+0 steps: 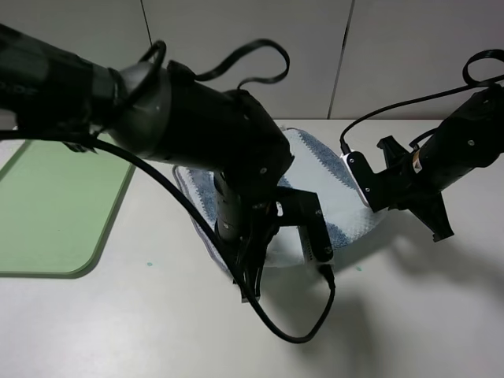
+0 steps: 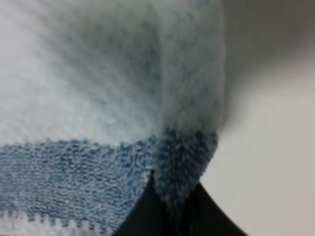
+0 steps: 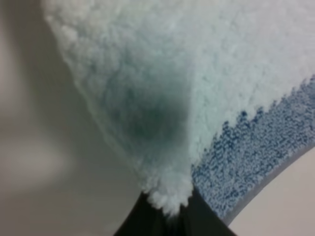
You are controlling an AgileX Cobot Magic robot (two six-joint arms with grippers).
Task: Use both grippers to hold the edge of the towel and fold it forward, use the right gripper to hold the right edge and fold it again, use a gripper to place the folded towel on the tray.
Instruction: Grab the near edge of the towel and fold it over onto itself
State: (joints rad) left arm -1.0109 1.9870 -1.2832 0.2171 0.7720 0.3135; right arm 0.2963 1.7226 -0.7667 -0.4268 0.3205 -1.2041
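Left gripper (image 2: 170, 211) and right gripper (image 3: 170, 216) each pinch the towel (image 1: 331, 169) near its border, at the middle of the table (image 1: 417, 323), right of the tray (image 1: 47, 205). Fold 1 appears under way; fold 2 and tray placement remain.

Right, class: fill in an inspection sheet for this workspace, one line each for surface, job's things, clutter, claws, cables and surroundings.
Surface: pale table, with two tiny green specks.
Job's things: striped towel mid-table; green tray to the left, apart from the towel, its visible part bare.
Clutter: nothing seen.
Claws: left claw shut on a blue-striped corner of the towel; right claw shut on a white part of its edge.
Cables: black cable loops out from the left arm low over the table; others arch above both arms.
Surroundings: pale panelled wall behind.
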